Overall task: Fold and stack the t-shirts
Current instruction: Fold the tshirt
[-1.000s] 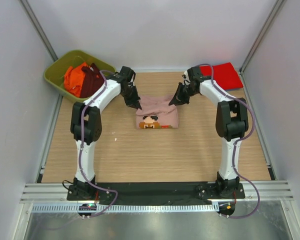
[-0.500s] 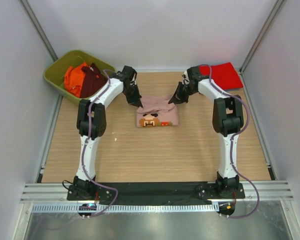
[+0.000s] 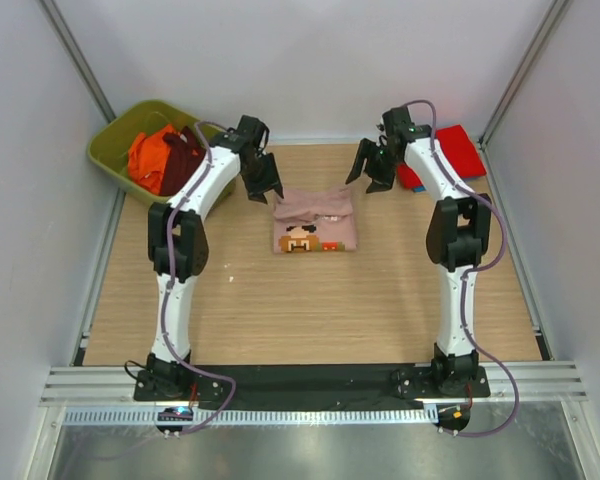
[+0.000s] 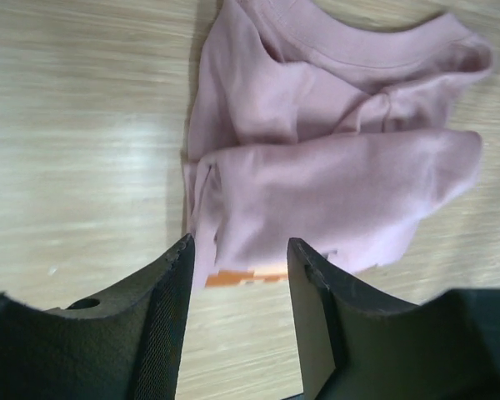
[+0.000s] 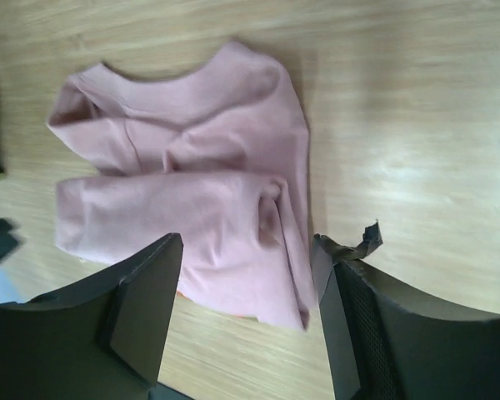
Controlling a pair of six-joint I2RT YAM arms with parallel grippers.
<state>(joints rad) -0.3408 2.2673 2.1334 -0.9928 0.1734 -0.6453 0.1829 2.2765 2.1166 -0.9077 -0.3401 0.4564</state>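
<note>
Bare table (image 3: 310, 310) lay open on the near side of the pink tee (image 3: 315, 222). The left gripper (image 3: 263, 186) and right gripper (image 3: 372, 173) flanked its far corners. A bin (image 3: 110, 150) blocked the far-left corner, a red tee (image 3: 458, 150) the far-right.

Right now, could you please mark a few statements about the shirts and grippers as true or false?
1. The pink t-shirt lies folded on the table, and nothing holds it. True.
2. The left gripper is shut on cloth. False: it is open and empty, as is the right gripper.
3. The orange t-shirt sits in the green bin. True.
4. The red t-shirt lies on the pink one. False: it lies apart, at the far right corner.
</note>
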